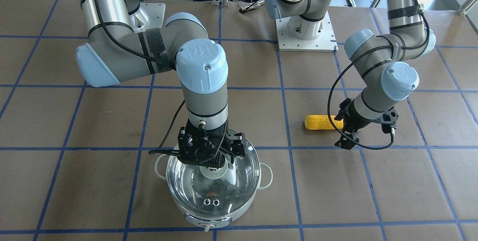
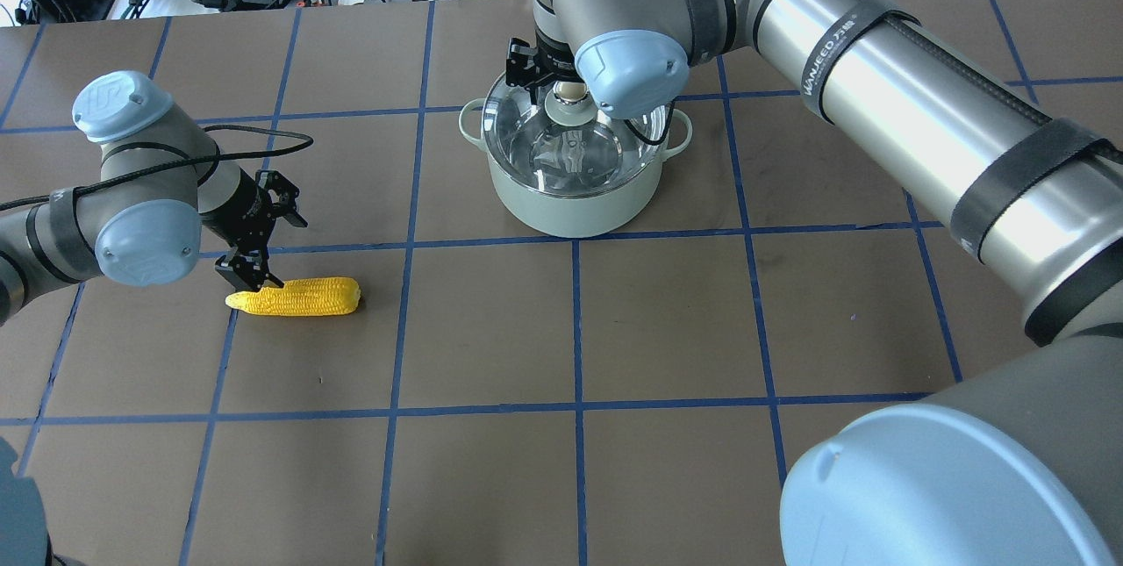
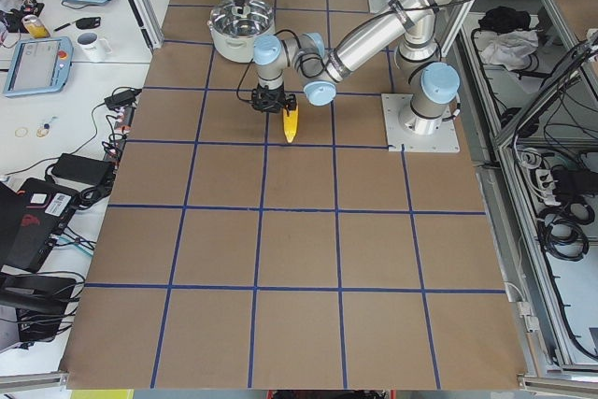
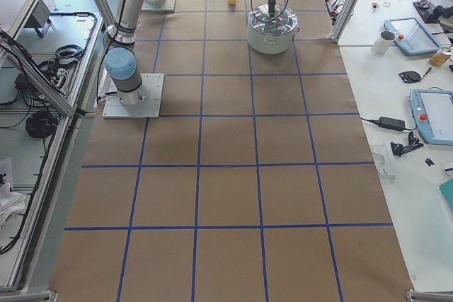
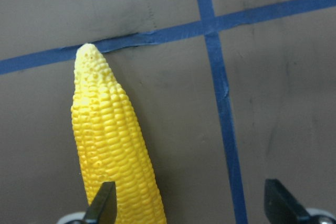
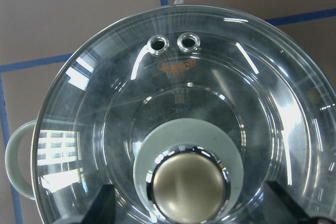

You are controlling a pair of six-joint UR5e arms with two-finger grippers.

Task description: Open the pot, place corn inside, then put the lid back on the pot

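On lid-off step — got R tool [image 6: 189, 205] spread wide astride lid [image 6: 210, 77] knob atop closed pot [image 2: 570, 197]. Nxt: lower, pinch knob, lift straight. Got L tool [image 5: 191, 203] wide over corn [image 5: 110, 140], left of pot.

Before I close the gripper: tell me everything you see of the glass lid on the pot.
The round clear glass lid sits flat on the mint-green steel-lined pot, covering its whole mouth. At its centre a shiny metal knob stands on a pale green base; near one edge are two small metal vent rings and a faint orange mark. The glass carries bright reflections. The right gripper hangs over it, jaws open either side of the knob, apparently not touching.
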